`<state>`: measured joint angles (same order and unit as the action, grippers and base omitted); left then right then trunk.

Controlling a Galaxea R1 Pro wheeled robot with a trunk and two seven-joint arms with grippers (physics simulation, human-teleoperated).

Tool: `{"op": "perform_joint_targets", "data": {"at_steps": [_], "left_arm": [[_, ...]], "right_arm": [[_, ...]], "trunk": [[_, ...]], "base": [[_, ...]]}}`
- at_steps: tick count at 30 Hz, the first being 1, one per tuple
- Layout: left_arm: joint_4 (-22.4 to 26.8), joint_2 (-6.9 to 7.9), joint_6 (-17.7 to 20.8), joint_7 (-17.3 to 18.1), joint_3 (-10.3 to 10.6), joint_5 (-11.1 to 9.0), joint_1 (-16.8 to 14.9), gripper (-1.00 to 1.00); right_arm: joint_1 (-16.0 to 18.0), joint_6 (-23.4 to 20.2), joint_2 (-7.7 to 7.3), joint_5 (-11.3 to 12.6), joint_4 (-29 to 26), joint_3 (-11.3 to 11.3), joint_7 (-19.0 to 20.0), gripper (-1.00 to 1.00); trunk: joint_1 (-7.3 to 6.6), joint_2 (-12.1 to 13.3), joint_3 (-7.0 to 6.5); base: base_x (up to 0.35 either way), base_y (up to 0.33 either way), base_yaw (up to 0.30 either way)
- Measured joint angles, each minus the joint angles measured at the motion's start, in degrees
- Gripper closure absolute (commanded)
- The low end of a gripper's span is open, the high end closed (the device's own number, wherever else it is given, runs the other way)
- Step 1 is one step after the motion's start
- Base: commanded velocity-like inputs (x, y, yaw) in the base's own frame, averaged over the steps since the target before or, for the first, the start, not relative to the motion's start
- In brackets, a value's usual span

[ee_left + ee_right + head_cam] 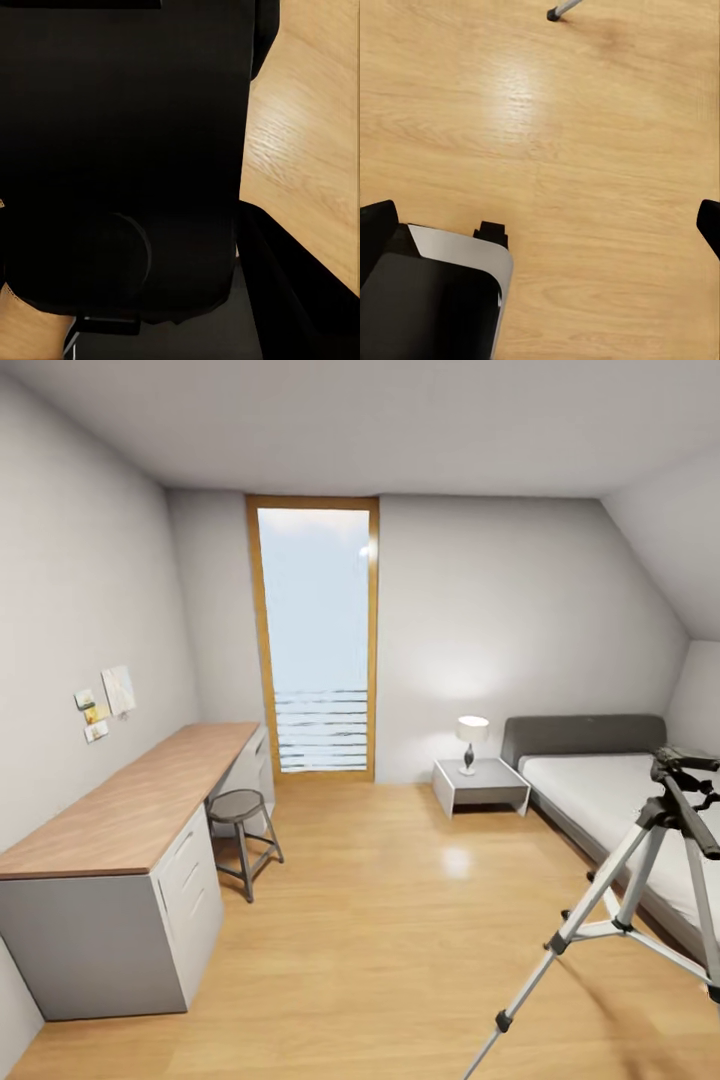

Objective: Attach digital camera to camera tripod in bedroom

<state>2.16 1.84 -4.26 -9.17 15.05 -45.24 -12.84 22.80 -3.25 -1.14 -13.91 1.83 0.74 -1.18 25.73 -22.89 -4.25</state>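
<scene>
Silver-legged camera tripod [640, 900] stands near right (by the bed [610, 800]); drive closer squarely; right gripper [540, 225] spread empty, left's state untellable

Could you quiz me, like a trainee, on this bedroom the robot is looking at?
1. True or false: the silver three-legged camera tripod with black head stands on the light wood floor beside the low grey bed.
2. What sits on the small white bedside table? A) a book B) a white-shaded lamp C) a clock
3. Fill in: the round grey metal stool stands next to the long wood-topped ____.

Key: 1 true; 2 B; 3 desk.
</scene>
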Motion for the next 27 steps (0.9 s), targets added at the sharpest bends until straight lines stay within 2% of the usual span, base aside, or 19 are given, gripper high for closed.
{"op": "perform_joint_targets", "data": {"at_steps": [11, 17, 27], "left_arm": [[-0.1, 0.00, 0.1, 0.0, 0.0, -0.1, 0.0, 1.00], [0.0, 0.00, 2.7, 0.0, 0.0, 0.0, 0.0, 1.00], [0.0, 0.08, 2.7, 0.0, 0.0, 0.1, 0.0, 1.00]], "right_arm": [[-0.3, 0.2, -0.01, 0.0, 0.0, 0.0, 0.0, -1.00], [-0.7, 0.6, 0.00, 0.0, 0.0, 0.0, -0.1, -1.00], [-0.7, 0.3, 0.02, 0.0, 0.1, 0.0, 0.0, -1.00]], "trunk": [[0.00, 0.0, 0.00], [0.00, 0.0, 0.00], [0.00, 0.0, 0.00]], "base": [[0.323, 0.068, 0.000], [0.324, 0.008, 0.000], [0.324, 0.000, 0.000]]}}
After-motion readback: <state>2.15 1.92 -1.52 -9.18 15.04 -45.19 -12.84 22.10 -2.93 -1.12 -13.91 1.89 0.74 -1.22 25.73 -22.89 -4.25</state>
